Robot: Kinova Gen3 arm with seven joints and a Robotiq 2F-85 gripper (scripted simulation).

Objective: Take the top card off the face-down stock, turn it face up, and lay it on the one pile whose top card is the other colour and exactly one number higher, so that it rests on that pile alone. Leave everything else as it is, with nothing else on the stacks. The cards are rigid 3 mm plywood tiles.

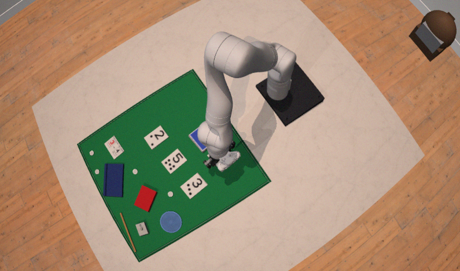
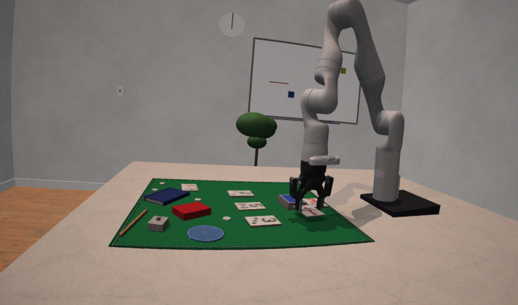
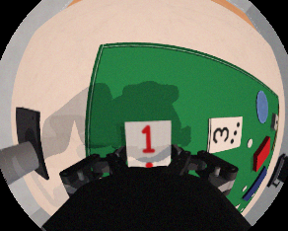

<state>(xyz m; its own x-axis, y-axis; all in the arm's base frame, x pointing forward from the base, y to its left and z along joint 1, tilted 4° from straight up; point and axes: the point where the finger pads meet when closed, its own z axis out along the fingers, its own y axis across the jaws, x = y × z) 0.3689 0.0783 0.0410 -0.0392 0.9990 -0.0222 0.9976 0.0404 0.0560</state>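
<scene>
My gripper (image 2: 309, 209) (image 3: 148, 151) is shut on a face-up white card with a red 1 (image 2: 312, 212) (image 3: 148, 133), holding it by its side edges. The card is roughly level, a little above the mat. The blue-backed stock (image 1: 197, 138) (image 2: 289, 199) lies behind the gripper in the exterior view, partly hidden by the arm in the top view. Three piles show black numbers: the 2 (image 1: 151, 138) (image 2: 240, 193), the 5 (image 1: 173, 161) (image 2: 249, 206) and the 3 (image 1: 193, 185) (image 2: 262, 221) (image 3: 225, 134). The 5 lies between the other two.
A card with red marks (image 2: 310, 201) lies beside the stock. The green mat (image 1: 177, 97) also bears a small 3-and-4 card (image 1: 113, 147), a navy book (image 1: 114, 180), a red box (image 1: 145, 198), a blue disc (image 1: 170, 222), a grey block (image 1: 141, 229), a stick (image 1: 127, 232) and several white discs.
</scene>
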